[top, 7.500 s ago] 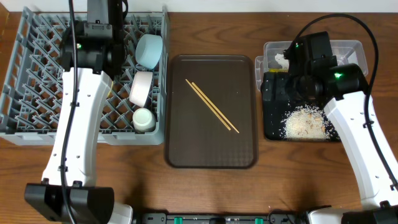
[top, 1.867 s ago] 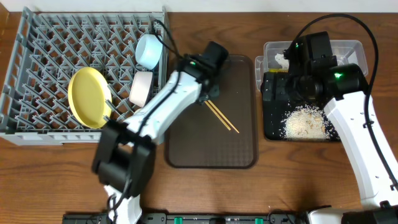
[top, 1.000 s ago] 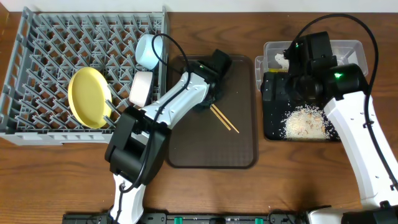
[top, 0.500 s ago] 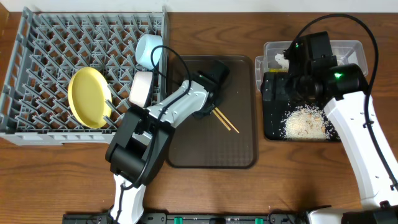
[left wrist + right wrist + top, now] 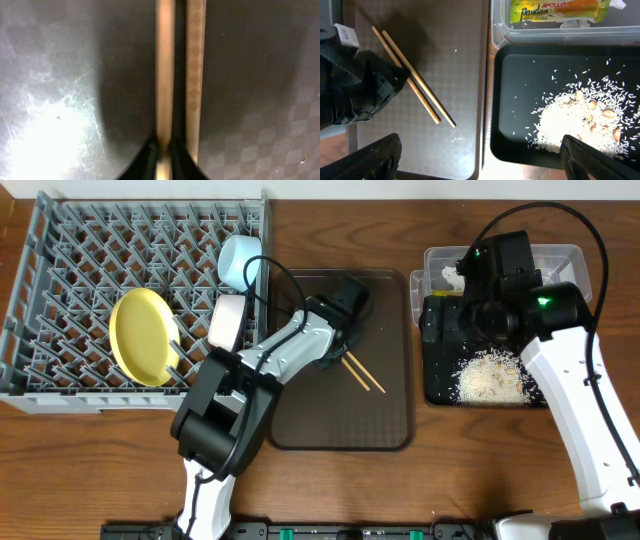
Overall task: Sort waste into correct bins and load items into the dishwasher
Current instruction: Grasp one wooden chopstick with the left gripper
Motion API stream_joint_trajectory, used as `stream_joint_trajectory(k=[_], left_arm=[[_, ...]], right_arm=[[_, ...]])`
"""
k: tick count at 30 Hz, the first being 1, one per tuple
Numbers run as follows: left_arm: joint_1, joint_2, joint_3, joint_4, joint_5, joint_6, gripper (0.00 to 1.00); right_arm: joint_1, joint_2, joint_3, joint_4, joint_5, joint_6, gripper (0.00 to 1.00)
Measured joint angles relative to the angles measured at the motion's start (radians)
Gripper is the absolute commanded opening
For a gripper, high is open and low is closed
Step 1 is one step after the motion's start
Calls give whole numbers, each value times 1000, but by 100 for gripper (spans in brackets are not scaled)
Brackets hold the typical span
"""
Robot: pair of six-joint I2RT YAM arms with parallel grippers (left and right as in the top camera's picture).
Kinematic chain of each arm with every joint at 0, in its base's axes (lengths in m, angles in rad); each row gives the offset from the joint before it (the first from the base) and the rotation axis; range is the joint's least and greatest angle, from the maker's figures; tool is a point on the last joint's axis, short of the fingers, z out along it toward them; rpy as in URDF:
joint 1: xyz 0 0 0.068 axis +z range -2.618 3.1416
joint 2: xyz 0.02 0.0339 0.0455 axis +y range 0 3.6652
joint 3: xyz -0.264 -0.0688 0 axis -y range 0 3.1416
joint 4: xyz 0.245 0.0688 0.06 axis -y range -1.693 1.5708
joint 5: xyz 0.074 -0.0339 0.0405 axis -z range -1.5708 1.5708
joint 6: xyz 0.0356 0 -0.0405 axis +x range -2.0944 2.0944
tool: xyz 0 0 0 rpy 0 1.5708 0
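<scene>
The pair of wooden chopsticks (image 5: 362,376) lies on the brown serving tray (image 5: 340,415). My left gripper (image 5: 337,350) is down on them. In the left wrist view its jaws (image 5: 162,160) are shut on one chopstick (image 5: 164,75), and the other (image 5: 195,75) lies just outside. My right gripper (image 5: 485,165) is open and empty, hovering above the black tray (image 5: 432,385), which holds the rice scraps (image 5: 492,375). The clear tub (image 5: 560,255) holds the wrapper (image 5: 555,11) and tissue (image 5: 452,277). The grey rack (image 5: 60,270) holds the yellow plate (image 5: 140,337), light-blue bowl (image 5: 238,260) and white bowl (image 5: 226,322).
The left arm stretches from the table's front edge across the rack's right corner to the brown tray, and the small white cup does not show. The black tray and tub stand close to the brown tray's right rim (image 5: 485,75).
The left arm left the rack, where the yellow plate now stands, swung to the brown tray and came down on the chopsticks. The right arm has not moved.
</scene>
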Motion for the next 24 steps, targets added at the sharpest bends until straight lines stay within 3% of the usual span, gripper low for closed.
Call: stream_joint_trajectory(k=[14,24], left_arm=[[0,-3,0,5,36,23,7],[0,-154,-39,-66,74,281,8]], right_arm=[[0,0,0,0,0,0,99],[0,0,0,0,0,0,99]])
